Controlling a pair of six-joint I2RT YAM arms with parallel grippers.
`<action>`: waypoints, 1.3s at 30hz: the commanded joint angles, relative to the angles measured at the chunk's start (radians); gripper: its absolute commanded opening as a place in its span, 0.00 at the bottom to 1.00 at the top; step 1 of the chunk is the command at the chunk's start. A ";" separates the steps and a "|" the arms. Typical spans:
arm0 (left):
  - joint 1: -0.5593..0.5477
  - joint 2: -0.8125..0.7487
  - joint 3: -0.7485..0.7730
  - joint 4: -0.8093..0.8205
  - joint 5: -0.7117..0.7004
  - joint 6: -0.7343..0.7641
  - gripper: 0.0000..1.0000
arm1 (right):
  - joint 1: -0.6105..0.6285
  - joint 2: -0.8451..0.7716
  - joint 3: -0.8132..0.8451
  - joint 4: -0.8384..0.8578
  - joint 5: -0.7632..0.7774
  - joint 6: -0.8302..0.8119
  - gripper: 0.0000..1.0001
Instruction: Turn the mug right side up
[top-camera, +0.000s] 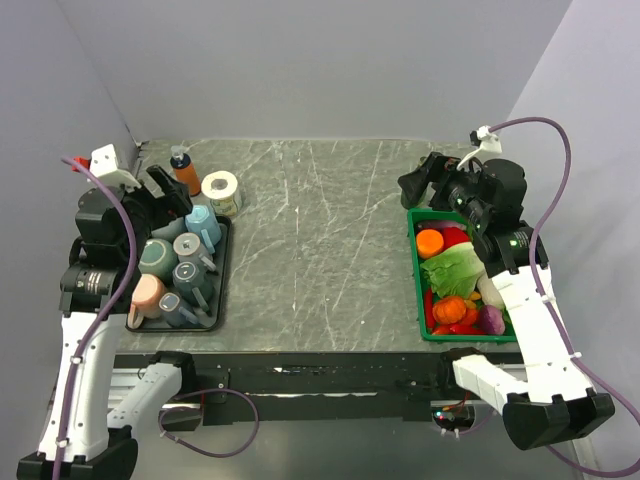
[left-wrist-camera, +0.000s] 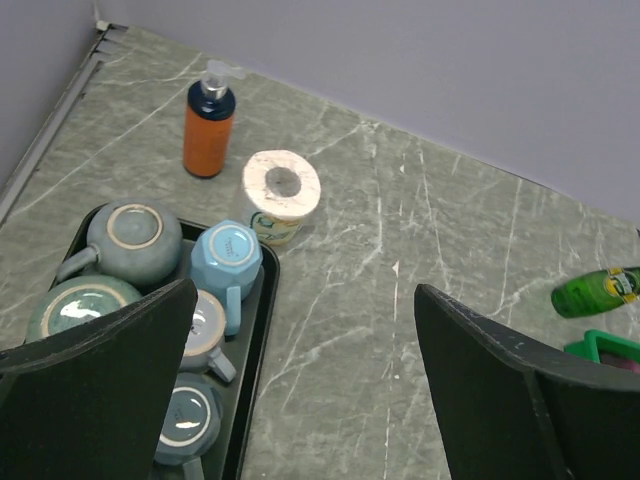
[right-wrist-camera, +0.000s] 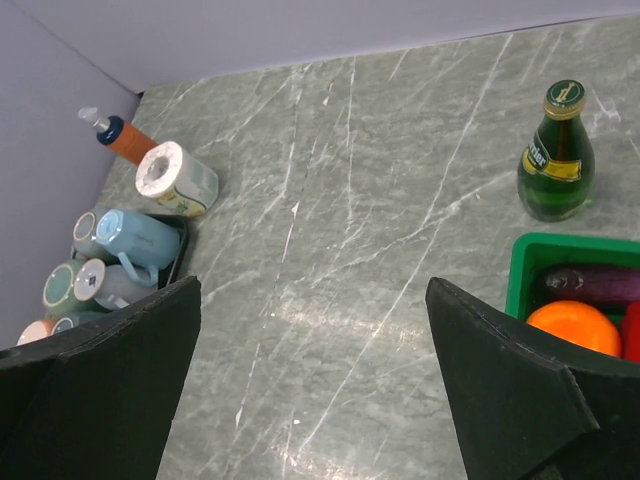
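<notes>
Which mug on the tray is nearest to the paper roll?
The light blue mug, at the far right corner of the tray. The other mugs are grey, teal or pink and sit farther from the roll.

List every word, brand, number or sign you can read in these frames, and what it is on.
No text is legible in any view.
green bottle: neck and body labels carry print, too blurred to read.
paper roll: wrapper print too small to read.
orange pump bottle: no label visible.
</notes>
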 joint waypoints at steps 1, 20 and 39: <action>0.004 -0.026 0.038 -0.009 -0.083 -0.025 0.96 | -0.001 -0.009 0.021 -0.004 0.035 0.014 1.00; 0.004 -0.050 -0.088 -0.258 0.188 0.021 0.96 | 0.241 0.049 -0.063 0.014 0.061 0.041 1.00; -0.014 -0.112 -0.402 -0.241 0.185 -0.291 0.99 | 0.437 0.112 -0.152 0.123 0.040 0.124 0.98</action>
